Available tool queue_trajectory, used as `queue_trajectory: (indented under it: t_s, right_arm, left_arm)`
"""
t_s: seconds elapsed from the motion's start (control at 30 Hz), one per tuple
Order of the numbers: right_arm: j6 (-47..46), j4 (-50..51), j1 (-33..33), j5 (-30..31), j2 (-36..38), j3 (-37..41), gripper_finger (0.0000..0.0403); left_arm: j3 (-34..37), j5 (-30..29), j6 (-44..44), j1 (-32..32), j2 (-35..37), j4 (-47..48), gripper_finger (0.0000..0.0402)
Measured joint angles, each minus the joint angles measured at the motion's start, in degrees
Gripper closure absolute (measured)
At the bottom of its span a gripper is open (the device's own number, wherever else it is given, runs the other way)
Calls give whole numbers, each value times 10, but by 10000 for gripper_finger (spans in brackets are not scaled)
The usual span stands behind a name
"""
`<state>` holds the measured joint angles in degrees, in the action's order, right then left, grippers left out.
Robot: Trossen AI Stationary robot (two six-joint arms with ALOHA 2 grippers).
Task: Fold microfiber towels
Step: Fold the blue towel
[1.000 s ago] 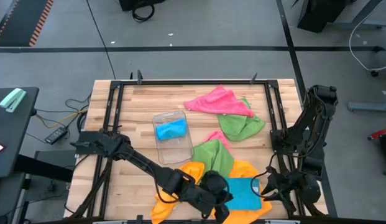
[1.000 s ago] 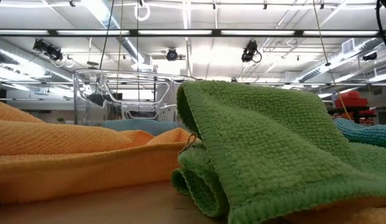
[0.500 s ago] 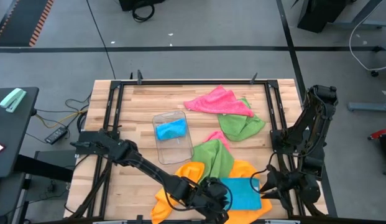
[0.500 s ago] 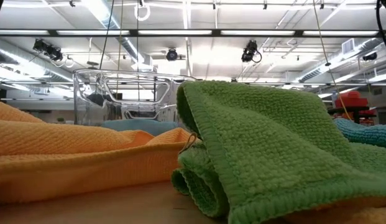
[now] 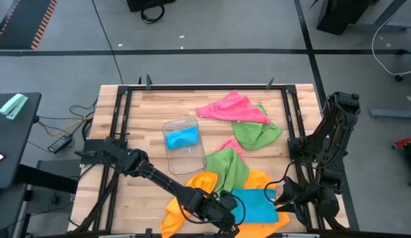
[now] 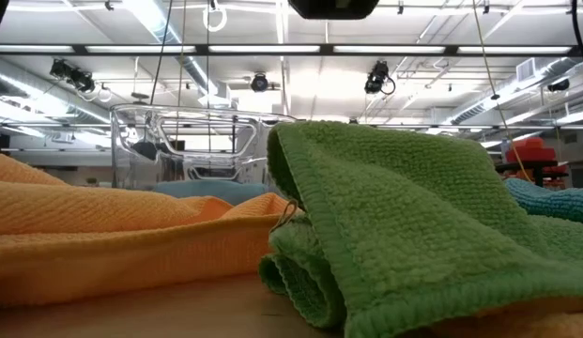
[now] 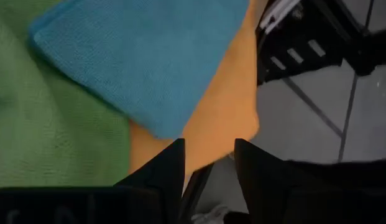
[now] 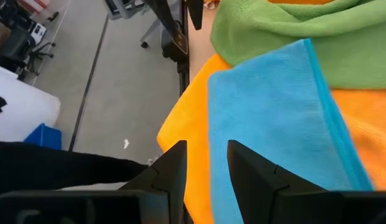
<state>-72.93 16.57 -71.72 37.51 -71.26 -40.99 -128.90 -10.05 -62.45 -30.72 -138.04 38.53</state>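
The left gripper has just opened and come down toward the towels; its fingers are spread. The folded sky-blue microfiber towel now lies flat on the orange microfiber towel, folded. The right gripper waits beside it, fingers apart, empty. Farther back lie the green microfiber towel and pink microfiber towel, unfolded.

Your light comes from long ceiling strips, which glare white in the low view (they wash out the room behind). From above, the worktop is evenly bright with soft, faint shadows. In both wrist views the dark fingers blur; the low view's nearest green towel is soft.
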Motion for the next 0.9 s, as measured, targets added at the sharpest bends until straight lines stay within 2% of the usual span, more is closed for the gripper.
queue_trajectory:
  t_s: [0.23,0.37,0.5,0.57,0.77,0.9]
  right_arm:
    - [-9,-98,27,-11,-52,0,279]
    - [-63,-132,52,-24,-71,-1,279]
    - [-92,-129,74,-41,-96,-42,279]
    - [-87,-111,84,-43,-110,-78,279]
    - [-114,37,91,-58,-154,-200,279]
    - [-114,91,91,-59,-192,-267,279]
  left_arm:
    - [0,10,92,20,6,-2,273]
    - [0,65,177,31,6,2,274]
    - [0,127,291,38,7,26,272]
    - [0,133,334,39,11,48,275]
    - [0,132,419,31,22,113,294]
    - [-1,132,437,23,34,121,305]
